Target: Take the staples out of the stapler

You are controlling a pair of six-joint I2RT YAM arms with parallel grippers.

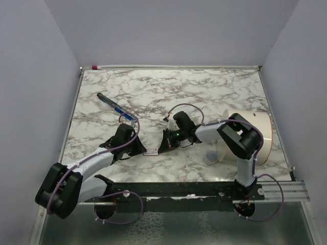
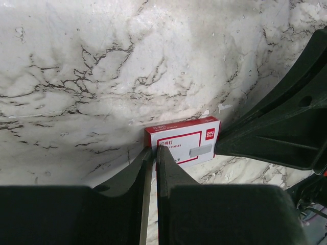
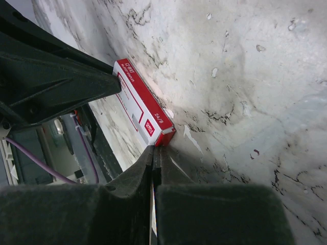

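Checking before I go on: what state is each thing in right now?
Stapler: lying flat, untouched.
Staple box: flat, looks closed, between both grippers' tips.
Left gripper: shut, tip at box.
Right gripper: shut, tip at box corner.
White tub: lid state unclear.

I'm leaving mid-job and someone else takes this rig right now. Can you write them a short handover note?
Left pincer: shut, tips at a corner of the small red-and-white box.
Right pincer: shut, tips at another corner of that box.
Stapler: lies apart, beyond the left pincer, unheld.
Done: nothing that shows; no loose staples in view.
Left: go to the stapler, open it, take out the staples.
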